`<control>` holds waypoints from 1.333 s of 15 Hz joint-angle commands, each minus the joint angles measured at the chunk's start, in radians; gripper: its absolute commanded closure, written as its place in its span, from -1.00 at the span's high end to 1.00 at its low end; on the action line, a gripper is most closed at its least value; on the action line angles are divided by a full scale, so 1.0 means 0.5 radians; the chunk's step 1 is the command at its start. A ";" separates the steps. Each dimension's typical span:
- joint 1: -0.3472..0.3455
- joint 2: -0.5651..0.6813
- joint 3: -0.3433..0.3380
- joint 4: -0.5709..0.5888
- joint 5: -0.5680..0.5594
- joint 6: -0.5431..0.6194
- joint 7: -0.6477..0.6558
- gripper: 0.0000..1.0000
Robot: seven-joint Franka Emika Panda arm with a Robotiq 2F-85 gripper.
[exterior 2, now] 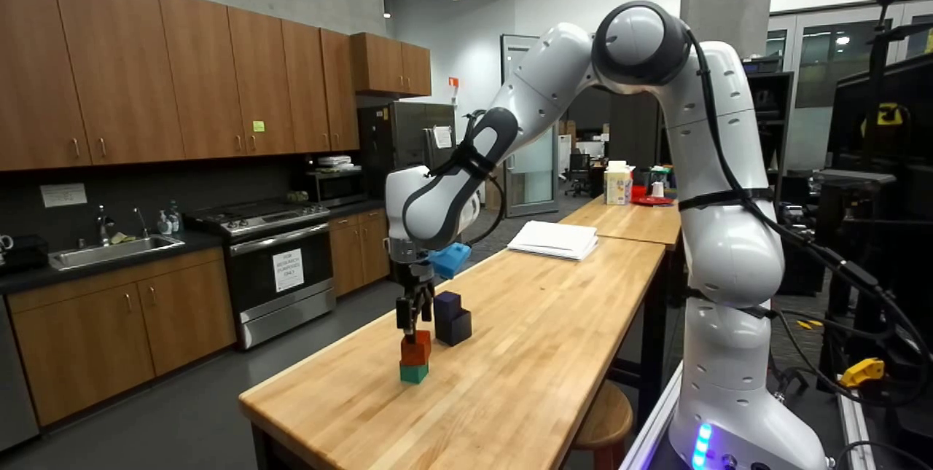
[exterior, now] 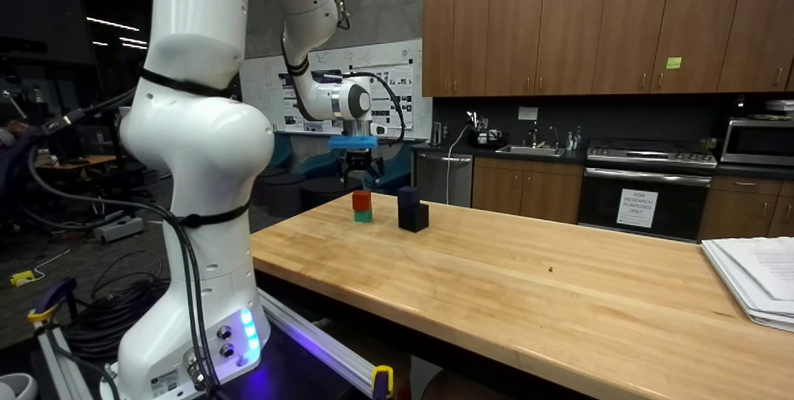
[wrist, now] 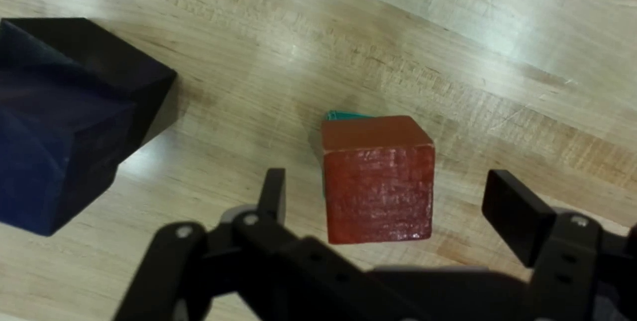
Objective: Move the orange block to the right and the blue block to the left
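The orange block (exterior: 361,200) sits on the green-teal cube (exterior: 363,216); this stack also shows in an exterior view (exterior 2: 415,348). In the wrist view the orange block (wrist: 378,191) covers nearly all of the green cube (wrist: 346,115). The dark blue block (exterior: 408,196) sits on a near-black cube (exterior: 414,219) beside that stack. In the wrist view the blue block (wrist: 35,171) is at the left edge, partly cut off. My gripper (exterior: 361,173) is open and empty, pointing down above the orange block. In the wrist view its fingers (wrist: 388,191) stand apart on either side of it.
Both stacks stand on the wooden table (exterior: 496,276), near one end of it. A pile of white papers (exterior: 753,276) lies farther along the table, and shows in an exterior view (exterior 2: 554,238). A wooden stool (exterior 2: 606,419) stands beside the table.
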 commanded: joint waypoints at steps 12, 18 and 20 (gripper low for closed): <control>0.004 0.019 0.018 0.086 0.060 -0.091 -0.193 -0.39; 0.006 -0.217 0.006 0.056 0.090 -0.235 -0.128 -0.39; -0.004 -0.304 -0.010 -0.012 0.128 -0.268 -0.113 -0.39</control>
